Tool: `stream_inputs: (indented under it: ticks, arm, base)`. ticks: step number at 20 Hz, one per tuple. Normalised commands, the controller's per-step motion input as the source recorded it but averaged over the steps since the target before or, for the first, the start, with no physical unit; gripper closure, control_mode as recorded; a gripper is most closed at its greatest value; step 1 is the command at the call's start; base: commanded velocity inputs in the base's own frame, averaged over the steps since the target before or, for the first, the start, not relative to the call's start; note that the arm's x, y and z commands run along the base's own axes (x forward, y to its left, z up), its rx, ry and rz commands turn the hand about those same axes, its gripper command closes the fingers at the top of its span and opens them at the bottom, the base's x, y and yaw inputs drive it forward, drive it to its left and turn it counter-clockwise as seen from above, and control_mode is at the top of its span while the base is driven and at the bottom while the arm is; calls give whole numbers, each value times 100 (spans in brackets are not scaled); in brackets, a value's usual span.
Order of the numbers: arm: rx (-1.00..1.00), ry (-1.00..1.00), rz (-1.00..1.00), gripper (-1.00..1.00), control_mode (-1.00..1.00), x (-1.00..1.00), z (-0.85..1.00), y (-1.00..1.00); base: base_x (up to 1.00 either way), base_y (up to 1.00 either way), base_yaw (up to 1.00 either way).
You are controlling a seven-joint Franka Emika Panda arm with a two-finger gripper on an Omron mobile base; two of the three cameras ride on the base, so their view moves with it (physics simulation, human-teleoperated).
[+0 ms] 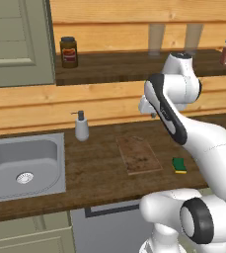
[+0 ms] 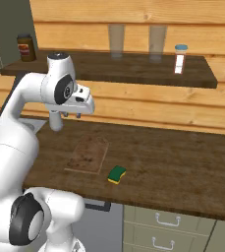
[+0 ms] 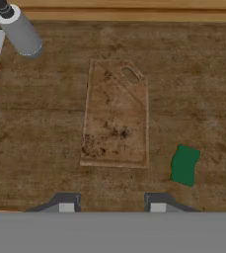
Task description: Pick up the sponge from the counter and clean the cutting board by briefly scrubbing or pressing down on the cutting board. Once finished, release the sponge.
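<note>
The green-topped sponge lies on the dark wood counter just off the cutting board's near right corner. The reddish-brown speckled cutting board lies flat in mid-counter. My gripper hangs high above the board's front edge and points down. Its fingertips stand apart with nothing between them. The sponge sits to the right of the fingers in the hand view.
A soap dispenser stands behind the board to the left, beside the steel sink. The upper shelf holds a dark jar, two glasses and a small bottle.
</note>
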Motion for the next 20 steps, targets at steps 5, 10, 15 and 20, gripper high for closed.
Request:
stream_inputs:
  ticks: [5, 10, 15, 20]
  arm:
    - [0, 2, 0, -100, -100, -9, -46, -19]
    - [0, 7, -8, -100, -100, -22, -100, -57]
    - [-2, 2, -1, -100, -100, -9, -87, -67]
    - [-11, 0, -7, -100, -100, -11, -47, -56]
  base:
    - [0, 0, 0]
    - [0, 0, 0]
    - [0, 0, 0]
    - [0, 0, 0]
